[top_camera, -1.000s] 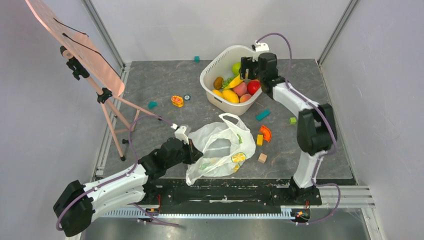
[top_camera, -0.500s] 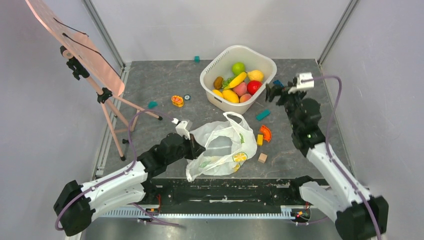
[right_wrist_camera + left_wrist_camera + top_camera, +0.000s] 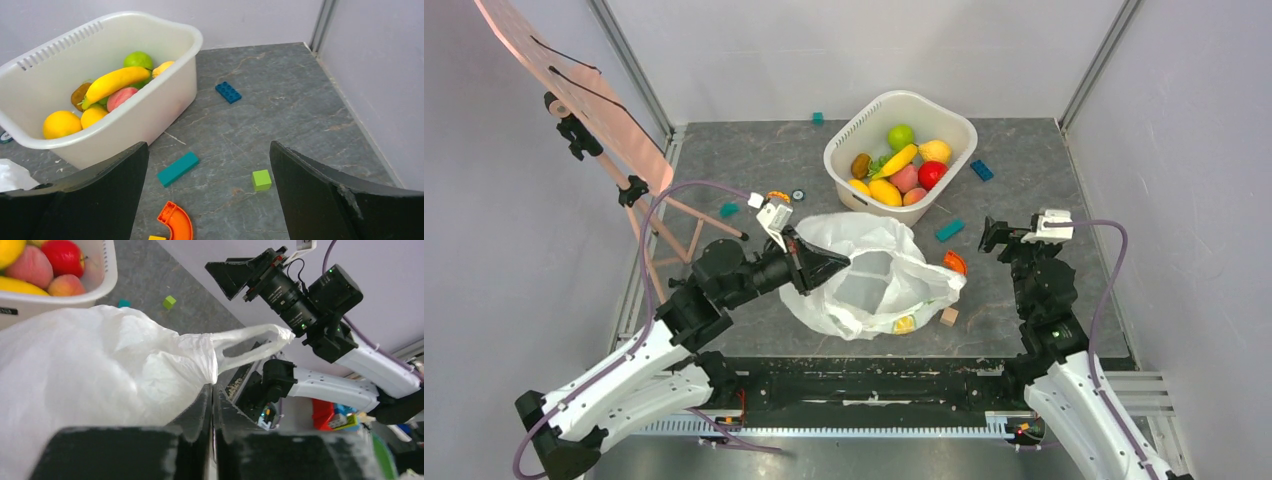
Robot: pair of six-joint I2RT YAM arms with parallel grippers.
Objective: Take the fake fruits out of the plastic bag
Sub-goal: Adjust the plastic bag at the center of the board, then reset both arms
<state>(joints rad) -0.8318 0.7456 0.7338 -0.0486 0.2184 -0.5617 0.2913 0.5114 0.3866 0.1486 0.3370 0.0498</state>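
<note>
The plastic bag (image 3: pixel 879 285) is held up over the middle of the table, white and puffed up, with a lemon-slice print at its near edge. My left gripper (image 3: pixel 836 265) is shut on its left rim; the left wrist view shows the jaws (image 3: pixel 212 392) pinching the film of the bag (image 3: pixel 100 355), one handle loop sticking out. No fruit shows inside the bag. The fake fruits lie in the white tub (image 3: pixel 854 135): a red apple (image 3: pixel 932 173), a peach (image 3: pixel 906 177), a banana (image 3: pixel 117 80) and a green fruit (image 3: pixel 137 59). My right gripper (image 3: pixel 996 236) is open and empty, right of the bag, its jaws (image 3: pixel 207 150) wide apart.
Loose toy blocks lie on the table: a teal bar (image 3: pixel 177 168), a green cube (image 3: pixel 261 179), a blue brick (image 3: pixel 228 92) and an orange curved piece (image 3: pixel 175 220). A wooden cube (image 3: pixel 949 316) sits near the bag. An easel (image 3: pixel 614 150) stands at the far left.
My left gripper has risen and moved away from the near edge with the bag, which has spread open. My right arm has drawn back from the tub towards the near right.
</note>
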